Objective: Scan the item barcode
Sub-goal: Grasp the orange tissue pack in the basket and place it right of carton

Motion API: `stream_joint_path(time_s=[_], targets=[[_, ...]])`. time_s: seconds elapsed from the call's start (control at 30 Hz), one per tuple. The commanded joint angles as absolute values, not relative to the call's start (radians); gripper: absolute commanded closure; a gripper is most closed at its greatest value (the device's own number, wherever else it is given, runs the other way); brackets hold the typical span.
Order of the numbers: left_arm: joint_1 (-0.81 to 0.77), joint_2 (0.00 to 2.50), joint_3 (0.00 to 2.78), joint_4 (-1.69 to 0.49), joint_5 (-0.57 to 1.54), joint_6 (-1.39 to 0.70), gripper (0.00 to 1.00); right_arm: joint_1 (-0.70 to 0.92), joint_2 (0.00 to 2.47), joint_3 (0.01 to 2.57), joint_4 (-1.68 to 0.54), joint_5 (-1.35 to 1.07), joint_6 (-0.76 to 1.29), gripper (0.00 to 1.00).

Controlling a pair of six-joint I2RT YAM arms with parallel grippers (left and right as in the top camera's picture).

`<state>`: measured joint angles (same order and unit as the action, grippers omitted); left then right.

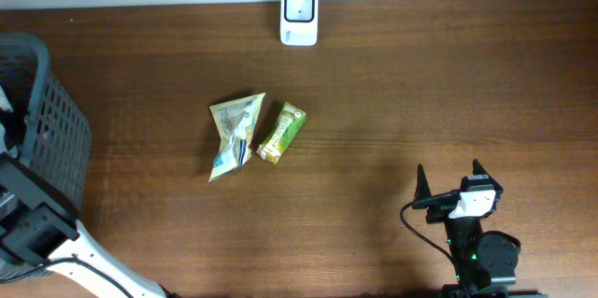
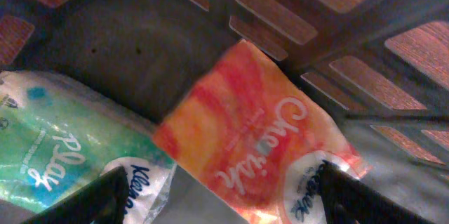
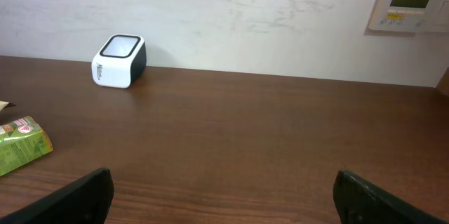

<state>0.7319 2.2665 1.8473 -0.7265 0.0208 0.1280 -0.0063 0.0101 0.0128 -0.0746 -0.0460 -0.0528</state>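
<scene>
**Basket** (image 1: 56, 120): far left of the overhead frame, on the bench (image 1: 420, 83). The left arm (image 1: 37, 228) reaches into it from the lower right. Its tool cannot be seen from above.

**Left tool** (image 2: 223, 178): shown only in the left wrist view. The jaws stand apart at the lower left and lower right corners and nothing is clamped.

**Green tissue pack** (image 2: 49, 147): lies at the left of that frame, on the basket floor.

**Orange tissue pack** (image 2: 238, 119): judged to be the item to scan. It sits in the centre of the wrist frame, directly below the open jaws and between them.
- It lies skewed, with one corner towards top centre.
- Its lower end is cut off by the frame, so the long axis is uncertain.
- No barcode shows on the upturned face.

**Pale snack packet** (image 1: 235, 134) and **green snack packet** (image 1: 282, 133): mid-bench, just beside each other.

**Scanner** (image 1: 299, 15): top centre of the overhead frame, at the bench's far edge and well apart from the basket. The orange pack will likely have to travel right and upward in the frame to reach it. The left arm is the nearer one to the pack.

**Right tool** (image 1: 449, 175): lower right of the overhead frame. It is spread wide and empty, above bare bench.
</scene>
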Motion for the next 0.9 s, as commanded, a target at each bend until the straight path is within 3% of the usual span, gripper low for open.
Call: stream_joint_path(time_s=[0.0,0.03,0.17,0.27,0.37,0.57,0.77,0.87], targets=[[0.723,2.317,1.844,-0.735,0.049,0.159,0.48,-0.001,0.006,0.006,-0.076,-0.041,-0.052,0.01],[0.723,2.317,1.844,-0.738,0.048,0.159,0.57,-0.001,0.006,0.006,-0.076,-0.041,-0.052,0.01],[0.723,2.317,1.844,-0.798,0.049,0.154,0.75,-0.001,0.006,0.006,-0.076,-0.041,-0.052,0.01],[0.723,2.317,1.844,-0.860,0.045,0.089,0.82,-0.001,0.006,0.006,-0.076,-0.041,-0.052,0.01],[0.723,2.317,1.845,-0.913,0.046,0.010,1.00,-0.001,0.006,0.006,-0.076,-0.041,-0.052,0.01],[0.723,2.211,1.949,-1.009,0.049,-0.002,1.00,-0.001,0.006,0.006,-0.076,-0.041,-0.052,0.01],[0.723,1.849,2.020,-1.041,0.099,-0.050,1.00,-0.001,0.006,0.006,-0.076,-0.041,-0.052,0.01],[0.722,1.682,2.020,-1.046,0.258,-0.057,1.00,-0.001,0.006,0.006,-0.076,-0.041,-0.052,0.01]])
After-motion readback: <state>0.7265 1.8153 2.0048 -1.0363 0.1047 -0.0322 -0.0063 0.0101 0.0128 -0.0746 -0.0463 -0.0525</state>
